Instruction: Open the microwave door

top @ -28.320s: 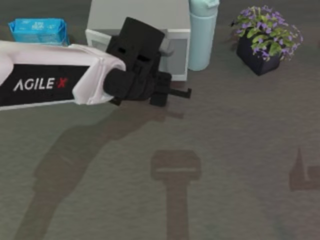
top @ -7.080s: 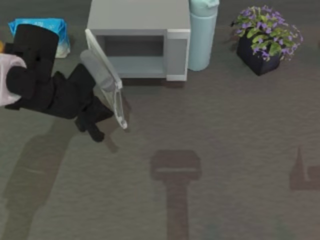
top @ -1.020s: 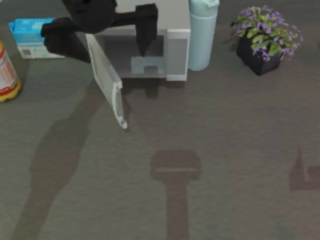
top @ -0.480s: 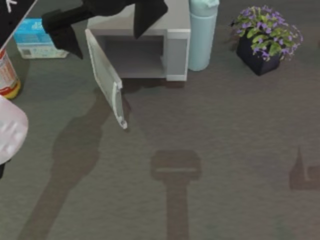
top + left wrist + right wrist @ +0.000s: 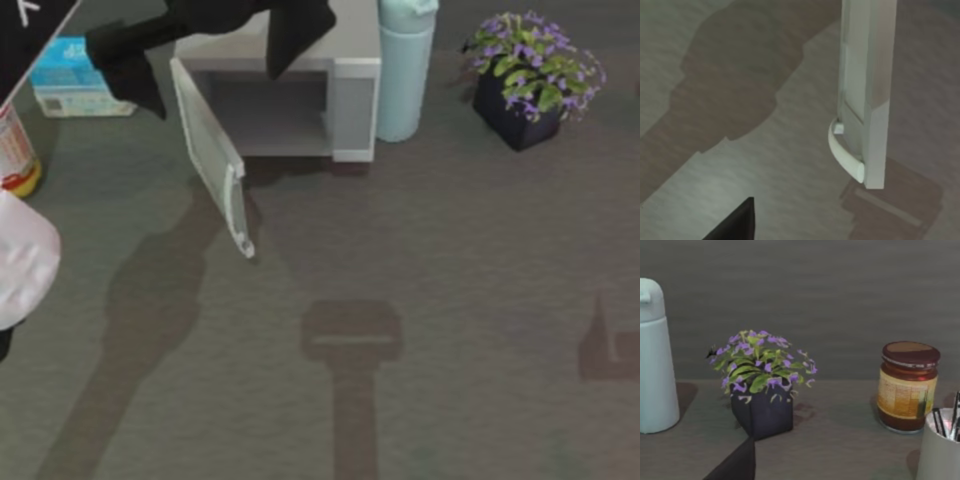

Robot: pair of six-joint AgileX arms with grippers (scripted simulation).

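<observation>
Top view, working from the near table edge back: bare grey table (image 5: 450, 300) crossed by arm shadows, then the silver-framed microwave door (image 5: 212, 160) swung wide with its bar handle (image 5: 232, 208) at the free edge, then the boxy light-grey microwave (image 5: 300, 70) with its cavity exposed. My left gripper (image 5: 210, 45) hangs above the hinge corner, fingers spread apart, gripping nothing and barely shifted from half a second ago. A pale blue cylindrical bottle (image 5: 405, 65) stands just beside the microwave, a purple-flowered potted plant (image 5: 530, 75) further right. Only the right wrist view shows a brown jar (image 5: 907, 386).
</observation>
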